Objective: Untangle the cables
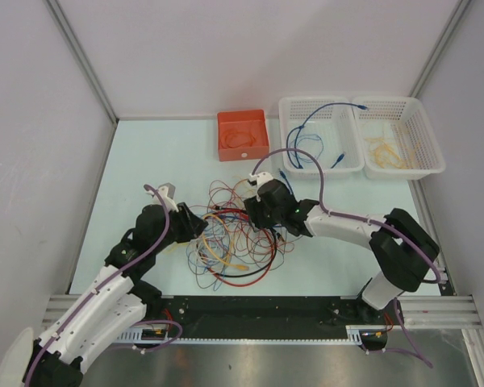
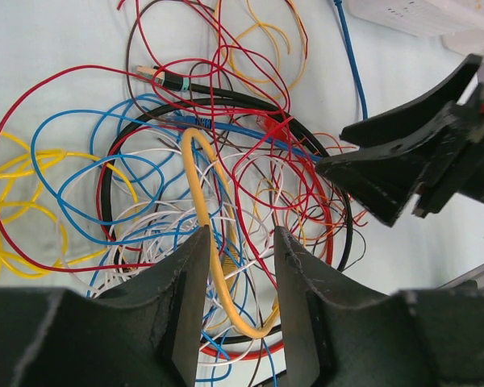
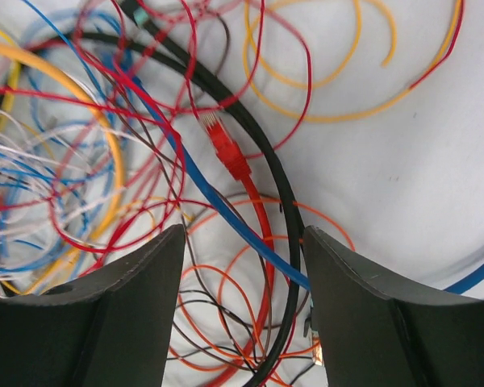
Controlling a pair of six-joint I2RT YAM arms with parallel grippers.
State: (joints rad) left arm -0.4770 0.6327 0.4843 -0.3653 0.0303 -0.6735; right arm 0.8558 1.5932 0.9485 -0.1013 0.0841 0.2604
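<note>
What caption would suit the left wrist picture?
Open left tool straddling a thick yellow cable amid the tangled cables.

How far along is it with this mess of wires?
Partly done: blue cables lie in one white mesh basket, yellowish cables in the second basket, an orange cable in the red square bin. In hand: the right tool and left tool hang open over the tangled pile, the left straddling a thick yellow cable, gripping nothing. Remaining: that pile of red, blue, white and black cables.

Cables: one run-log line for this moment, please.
left end effector open over yellow cable | right end effector open over tangled cables
</note>
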